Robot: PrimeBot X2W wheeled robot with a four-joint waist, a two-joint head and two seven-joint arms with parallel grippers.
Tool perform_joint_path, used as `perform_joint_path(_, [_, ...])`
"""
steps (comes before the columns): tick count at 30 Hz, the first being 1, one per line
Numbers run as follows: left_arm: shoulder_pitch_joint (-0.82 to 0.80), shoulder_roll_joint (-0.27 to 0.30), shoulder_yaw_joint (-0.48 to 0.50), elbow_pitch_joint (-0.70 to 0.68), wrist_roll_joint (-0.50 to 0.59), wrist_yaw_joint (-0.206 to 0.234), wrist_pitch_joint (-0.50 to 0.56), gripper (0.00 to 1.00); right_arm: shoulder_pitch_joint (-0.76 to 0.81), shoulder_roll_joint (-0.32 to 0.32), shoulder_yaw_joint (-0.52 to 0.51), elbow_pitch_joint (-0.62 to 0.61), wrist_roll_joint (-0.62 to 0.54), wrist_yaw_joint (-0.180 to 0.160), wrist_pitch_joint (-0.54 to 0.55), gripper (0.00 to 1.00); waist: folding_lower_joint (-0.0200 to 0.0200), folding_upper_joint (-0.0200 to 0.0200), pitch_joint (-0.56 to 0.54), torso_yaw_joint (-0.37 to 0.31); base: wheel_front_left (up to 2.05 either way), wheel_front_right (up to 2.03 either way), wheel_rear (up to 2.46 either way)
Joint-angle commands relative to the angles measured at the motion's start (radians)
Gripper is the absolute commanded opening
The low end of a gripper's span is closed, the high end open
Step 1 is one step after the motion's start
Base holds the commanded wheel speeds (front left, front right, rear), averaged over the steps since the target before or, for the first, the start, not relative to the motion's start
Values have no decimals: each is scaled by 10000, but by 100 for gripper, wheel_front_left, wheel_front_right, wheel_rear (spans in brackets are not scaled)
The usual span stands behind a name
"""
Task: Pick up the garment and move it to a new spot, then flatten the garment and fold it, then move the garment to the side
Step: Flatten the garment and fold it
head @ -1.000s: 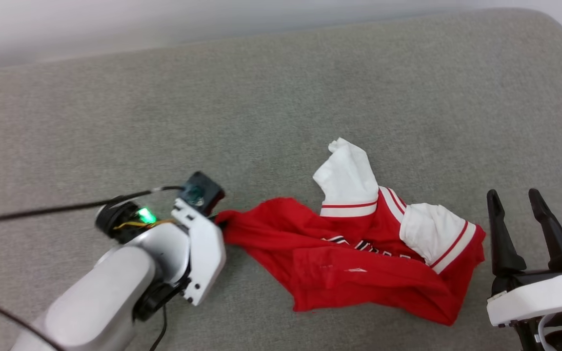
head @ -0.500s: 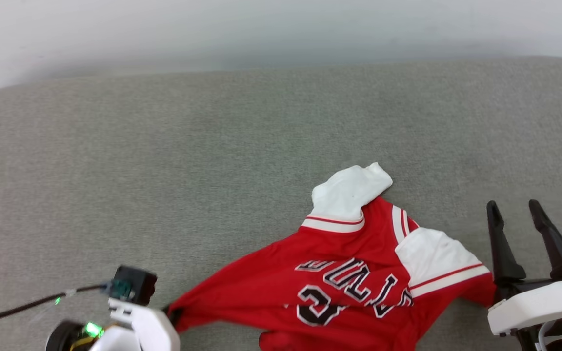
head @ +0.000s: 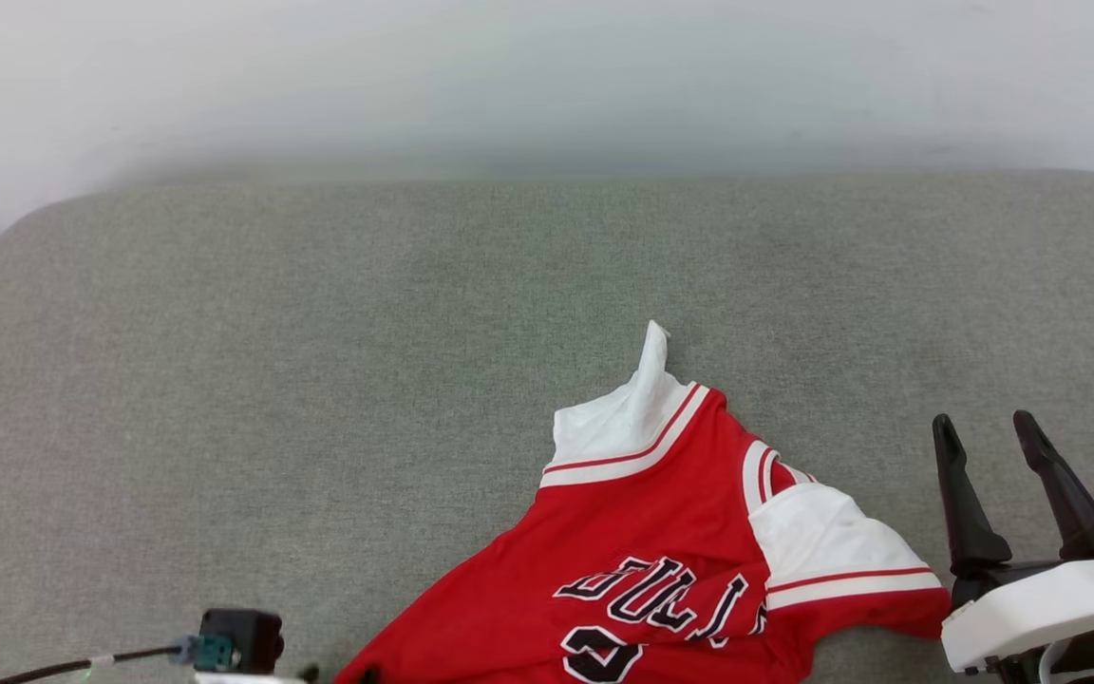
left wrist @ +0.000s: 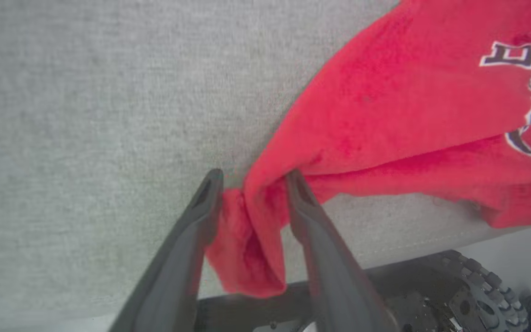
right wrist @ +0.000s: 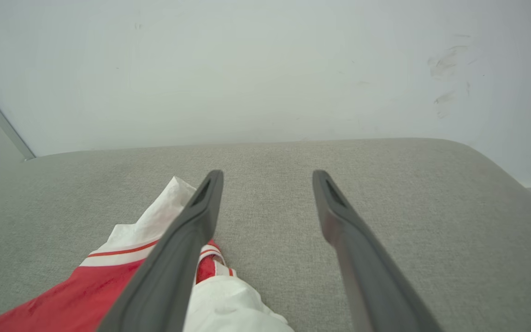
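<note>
Your garment [head: 661, 532] lies on the grey cushion [head: 319, 380], at about 5 o'clock in the head view. It is chest side up and runs off the bottom edge of that view. One white sleeve [head: 623, 423] is crumpled into a peak that points to 12 o'clock. The second sleeve [head: 827, 541] lies flatter at 3 o'clock of the red body, with the striped collar [head: 758, 470] between the two. The black lettering [head: 656, 594] reads upright from the head camera (only part of the number beneath it is in the picture).

In the left wrist view, your left gripper [left wrist: 251, 177] has a bunched red corner of the garment between its fingers [left wrist: 201, 216]. The fingers stand parted, not pressed together. The cloth touches the inner face of one and the tip of the other, and a strip of cushion shows beside it, so it lies there loosely rather than pinched. That corner sits at the cushion's near edge, and a knobbly black tyre [left wrist: 482, 286] shows beyond it at 5 o'clock.

Your right gripper [head: 984, 423] is at 4 o'clock in the head view, near the second sleeve, its fingers spread wide with nothing between them. At 7 o'clock you see the left wrist's black camera block [head: 241, 641] and its cable [head: 82, 658]. The pale wall [head: 509, 85] runs along 12 o'clock.
</note>
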Motion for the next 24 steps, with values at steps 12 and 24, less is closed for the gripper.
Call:
perform_joint_path(12, [-2663,-474,533,-414,1352,-347,-1634,100,-99,17,-5,-14,80,-3,88,100,0,0,101,-700,0,0,0])
perform_joint_path(24, [-6293,-1156,-361,1938,1135,-2166,457,100,-820,15,135,232,240,-3,-305,100,0,0,1720,-1709,0,0,0])
